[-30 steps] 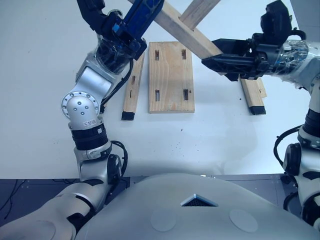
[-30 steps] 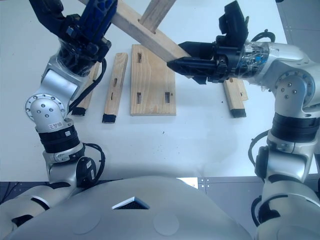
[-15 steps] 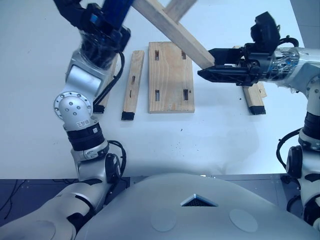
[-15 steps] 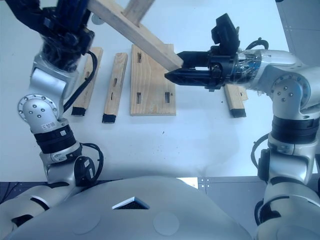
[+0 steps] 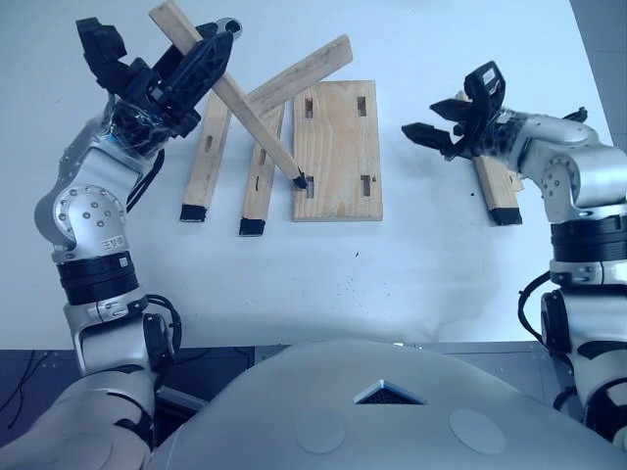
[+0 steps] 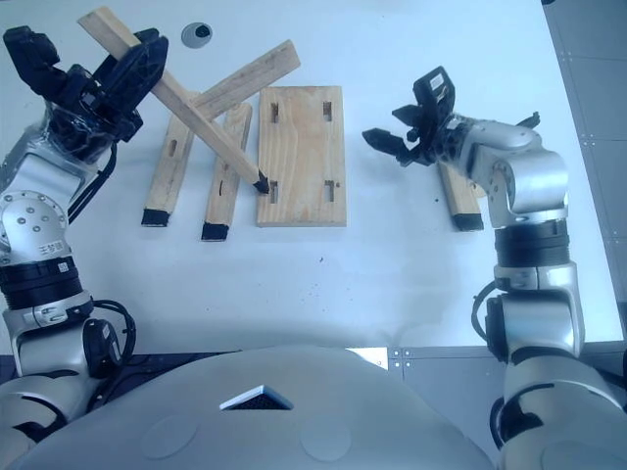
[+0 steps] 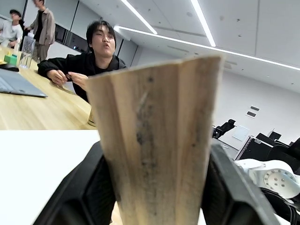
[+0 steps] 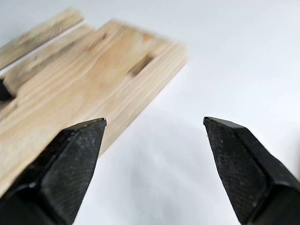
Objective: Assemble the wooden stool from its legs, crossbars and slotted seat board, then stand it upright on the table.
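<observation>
- Held leg (image 5: 257, 127): slanted steeply, black-capped tip down at the near-left slot of the seat board (image 5: 338, 147). You can't tell if it's in the slot or just resting on the rim.
- Crossbar (image 5: 313, 61): crosses that leg partway up and runs far-right over the board's far-left corner. It looks joined to the leg, but the joint isn't visible.
- Left jaws: closed on the leg's upper part. In the left wrist view the raw end grain sits clamped btwn the black pads.
- Seat board lies flat mid-desk, slots up, 2 far and 2 near.
- Progress, as I judge it: early. At most 1 leg + 1 crossbar are mated, and nothing stands in the board. You've still got the leg to seat, 3 more legs, the other crossbars, then the flip upright.
- Spare legs: 2 lie flat left of the board, the outer (image 5: 204, 157) and the inner (image 5: 261, 168). Another leg (image 5: 496, 188) lies flat to the right.
- Right jaws: spread wide, empty, hovering btwn the board and the right leg.
- Materials: pale raw wood, visible grain, square-edged flat bars. The legs have a cut slot mid-length and a black cap on the near end, and the board's slots are small rectangles.
- Desk (image 5: 411, 264): smooth white, w/ a few dark specks near the board.
</observation>
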`<action>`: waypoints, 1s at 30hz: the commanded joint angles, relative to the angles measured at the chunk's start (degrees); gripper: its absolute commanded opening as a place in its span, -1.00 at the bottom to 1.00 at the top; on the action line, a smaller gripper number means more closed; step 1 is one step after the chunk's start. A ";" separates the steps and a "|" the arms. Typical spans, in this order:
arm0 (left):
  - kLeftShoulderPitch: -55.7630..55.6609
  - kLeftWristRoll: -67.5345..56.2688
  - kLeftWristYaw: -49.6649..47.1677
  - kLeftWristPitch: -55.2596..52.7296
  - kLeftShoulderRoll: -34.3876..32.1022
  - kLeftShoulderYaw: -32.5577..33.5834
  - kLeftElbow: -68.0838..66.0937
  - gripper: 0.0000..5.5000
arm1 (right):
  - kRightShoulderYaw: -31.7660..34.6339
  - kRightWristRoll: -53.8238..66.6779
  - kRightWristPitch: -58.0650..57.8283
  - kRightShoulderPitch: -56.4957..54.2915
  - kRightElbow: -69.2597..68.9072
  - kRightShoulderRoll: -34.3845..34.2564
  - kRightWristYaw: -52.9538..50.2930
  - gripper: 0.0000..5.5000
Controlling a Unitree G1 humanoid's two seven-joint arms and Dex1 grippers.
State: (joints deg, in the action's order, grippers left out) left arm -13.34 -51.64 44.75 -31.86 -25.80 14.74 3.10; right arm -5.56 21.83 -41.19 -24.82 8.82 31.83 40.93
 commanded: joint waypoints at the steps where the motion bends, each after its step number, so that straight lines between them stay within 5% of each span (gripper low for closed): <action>1: 0.62 1.14 0.58 0.56 0.99 -0.55 0.22 -0.22 | 0.16 -1.19 0.56 -0.86 1.44 -0.59 0.56 0.38; 16: 2.60 3.37 4.33 1.57 2.61 -2.78 -2.47 -0.23 | -0.05 -3.19 1.30 -1.13 3.65 -1.17 1.80 0.38; 30: -0.76 16.91 13.90 5.35 -12.19 -15.15 5.65 -0.23 | 0.03 -3.74 0.32 2.32 0.97 -3.14 1.09 0.38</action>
State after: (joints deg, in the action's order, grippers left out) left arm -15.65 -41.64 59.67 -26.01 -35.56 2.90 8.46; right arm -5.57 18.22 -40.30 -23.62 10.89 29.63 42.32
